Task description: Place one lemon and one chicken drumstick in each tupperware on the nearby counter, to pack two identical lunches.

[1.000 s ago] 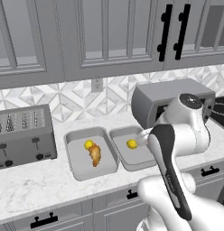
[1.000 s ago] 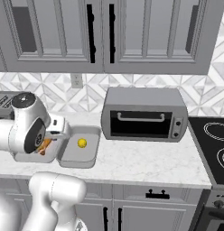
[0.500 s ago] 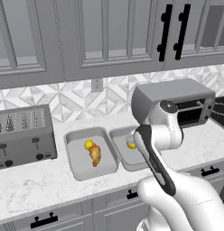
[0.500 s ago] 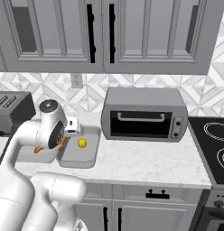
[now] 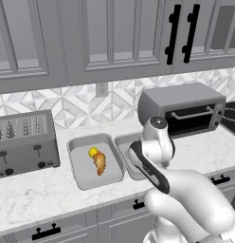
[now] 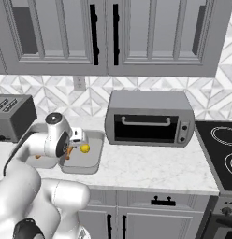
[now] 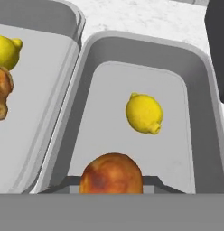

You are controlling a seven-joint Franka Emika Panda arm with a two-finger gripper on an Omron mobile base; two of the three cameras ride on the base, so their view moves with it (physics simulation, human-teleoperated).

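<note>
On the counter (image 5: pixel 39 197), going L to R, we see the toaster (image 5: pixel 24 142), then the left tub (image 5: pixel 79 166), which is done w/ a lemon (image 5: pixel 93 152) and a drumstick (image 5: pixel 100 163) touching each other. Next is the right tub (image 7: pixel 199 113), just beside it, rims close. Further R sits the toaster oven (image 6: pixel 150 119), then the stove (image 6: pixel 223 154).

In the hand view the right tub has one lemon (image 7: pixel 143 113) lying a bit R of centre, w/ bare floor to its L and in front. Our gripper (image 7: pixel 112 180) hangs over the near end of that tub, clamped on the second drumstick (image 7: pixel 112 173); the fingers are mostly hidden behind the meat.

We judge this to be the last placement, so the care is in the release:
- We go down into the tub before letting go, so the piece doesn't bounce out or roll.
- We aim for the bare floor near/L of the lemon, not on top of it, or the lemon may get knocked.
- We keep clear of the shared rim on the L; clipping it could shove both tubs.
- We open fully, then lift straight up so the drumstick doesn't drag along.
</note>
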